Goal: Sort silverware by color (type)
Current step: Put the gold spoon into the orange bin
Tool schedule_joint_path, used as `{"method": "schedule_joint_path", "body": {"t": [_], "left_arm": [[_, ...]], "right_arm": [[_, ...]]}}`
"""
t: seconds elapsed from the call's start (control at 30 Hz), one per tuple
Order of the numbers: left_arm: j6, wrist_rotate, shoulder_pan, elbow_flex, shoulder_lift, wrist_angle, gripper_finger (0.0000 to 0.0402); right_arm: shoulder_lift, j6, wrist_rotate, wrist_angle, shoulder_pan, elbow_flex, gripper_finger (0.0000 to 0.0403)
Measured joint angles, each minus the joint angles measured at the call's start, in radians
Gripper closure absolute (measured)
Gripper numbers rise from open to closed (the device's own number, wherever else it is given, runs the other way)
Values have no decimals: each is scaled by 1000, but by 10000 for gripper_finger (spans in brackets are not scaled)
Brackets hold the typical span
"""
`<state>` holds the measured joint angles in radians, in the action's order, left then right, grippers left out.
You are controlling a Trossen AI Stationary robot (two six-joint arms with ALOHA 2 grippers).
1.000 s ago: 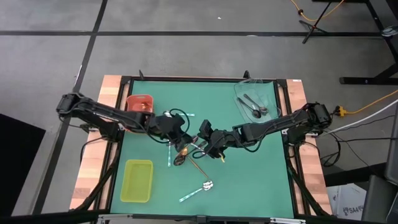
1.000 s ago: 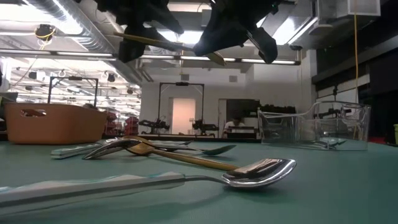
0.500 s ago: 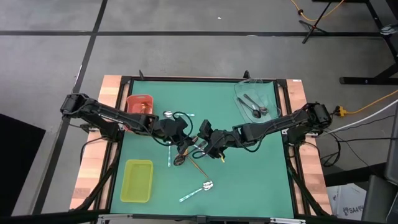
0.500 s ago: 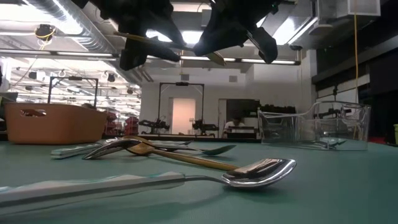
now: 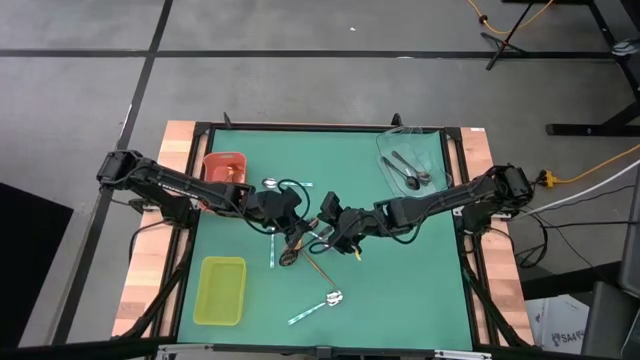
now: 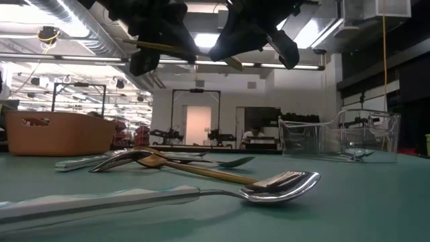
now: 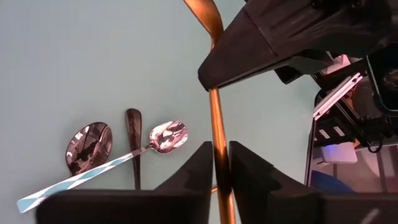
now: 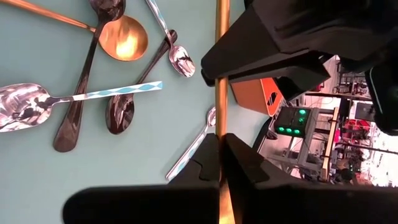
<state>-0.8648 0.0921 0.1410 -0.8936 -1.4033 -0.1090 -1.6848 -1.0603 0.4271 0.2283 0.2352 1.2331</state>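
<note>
Above the green table (image 5: 400,290), both claws pinch one copper spoon (image 7: 217,134).

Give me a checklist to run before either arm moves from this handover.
1. Left gripper shut on the copper spoon: ok.
2. Right gripper shut on the same spoon: ok.
3. One gripper released, so the spoon is not pulled two ways: not ok, both are holding.
4. Spoon lifted off the table: ok, the low view shows it in the air.
5. Room in the red tray: cannot tell.
</note>
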Motion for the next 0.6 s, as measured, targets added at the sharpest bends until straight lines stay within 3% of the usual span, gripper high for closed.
{"method": "schedule_joint_path", "body": {"t": [0.17,0.6], "left_arm": [[-1,2,-1,0,0,-6,387],[1,-1,-1,0,0,-5,382]], "right_arm": [[0,0,0,0,0,0,400],[0,0,0,0,0,0,400]]}}
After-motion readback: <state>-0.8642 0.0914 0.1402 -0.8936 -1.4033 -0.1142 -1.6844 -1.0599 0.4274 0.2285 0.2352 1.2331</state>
